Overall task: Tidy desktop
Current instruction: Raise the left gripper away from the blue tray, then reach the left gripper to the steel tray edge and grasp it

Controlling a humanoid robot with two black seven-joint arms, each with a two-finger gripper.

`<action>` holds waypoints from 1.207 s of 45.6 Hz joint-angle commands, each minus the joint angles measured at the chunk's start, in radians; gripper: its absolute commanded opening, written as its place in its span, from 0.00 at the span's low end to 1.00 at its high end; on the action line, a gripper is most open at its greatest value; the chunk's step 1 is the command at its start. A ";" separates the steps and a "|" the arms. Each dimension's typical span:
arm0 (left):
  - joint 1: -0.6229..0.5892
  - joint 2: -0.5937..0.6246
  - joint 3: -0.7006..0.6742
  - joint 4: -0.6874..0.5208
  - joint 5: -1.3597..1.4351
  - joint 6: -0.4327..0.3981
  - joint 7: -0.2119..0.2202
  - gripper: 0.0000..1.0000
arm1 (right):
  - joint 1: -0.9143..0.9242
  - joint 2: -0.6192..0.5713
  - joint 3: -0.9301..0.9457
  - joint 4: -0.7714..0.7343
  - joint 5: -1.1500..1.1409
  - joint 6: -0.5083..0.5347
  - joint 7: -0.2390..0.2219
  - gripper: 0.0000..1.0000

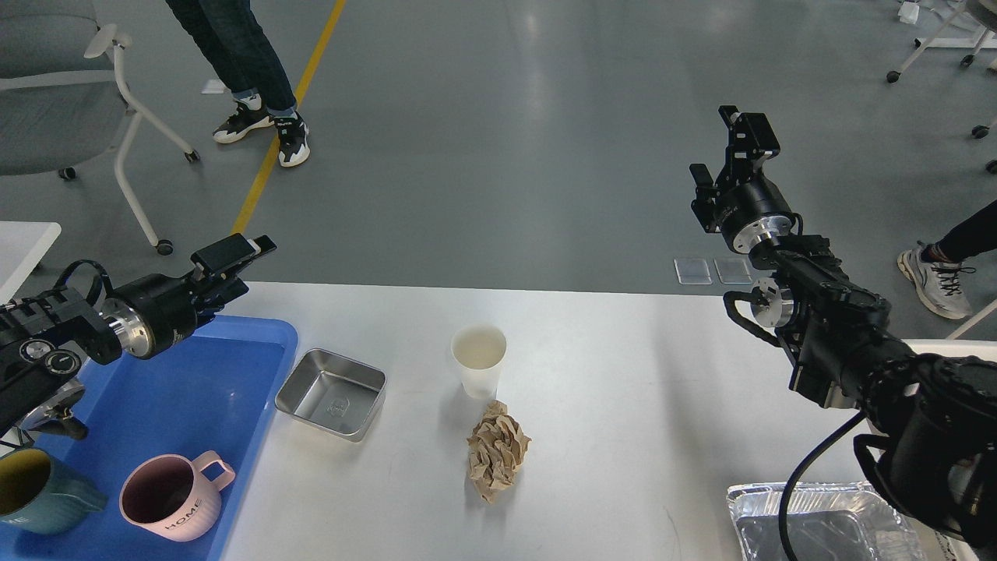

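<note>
1. The left gripper [241, 253] is hovering empty over the far corner of the tray [257, 366]; I cannot tell how far its fingers are parted.
2. The right gripper [728, 148] is hanging empty, jaws apart, well right of the tray.
3. The desktop [623, 405] is lying under the tray, spreading rightward — rigid, slick.
4. Right of the tray are sitting a tin [331, 393], cup [478, 360] and paper wad [497, 450] — probably light and crushable, best pinched gently at the sides.

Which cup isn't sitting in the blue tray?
The white paper cup. It stands alone on the desktop by the crumpled brown paper, while the pink mug and teal mug sit inside the blue tray.
</note>
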 commanded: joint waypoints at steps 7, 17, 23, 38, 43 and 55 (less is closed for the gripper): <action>0.060 0.115 0.026 -0.022 0.062 0.002 -0.124 0.97 | -0.003 0.000 0.000 0.002 0.000 0.000 0.001 1.00; 0.096 0.445 0.118 -0.113 0.062 -0.081 -0.131 0.97 | -0.009 0.000 0.000 0.000 0.000 -0.002 0.001 1.00; 0.114 0.641 0.144 -0.162 0.062 -0.131 -0.173 0.97 | -0.001 0.001 0.000 0.000 0.000 -0.006 0.001 1.00; 0.107 0.945 0.166 -0.151 0.062 -0.262 -0.223 0.97 | 0.009 0.001 0.000 0.000 0.000 -0.006 0.001 1.00; 0.090 0.959 0.143 -0.140 0.059 -0.308 -0.247 0.97 | 0.008 -0.002 0.000 0.000 0.000 -0.006 0.001 1.00; 0.011 0.855 0.136 -0.136 0.063 -0.320 -0.226 0.98 | 0.006 0.007 0.000 0.000 0.000 -0.008 0.001 1.00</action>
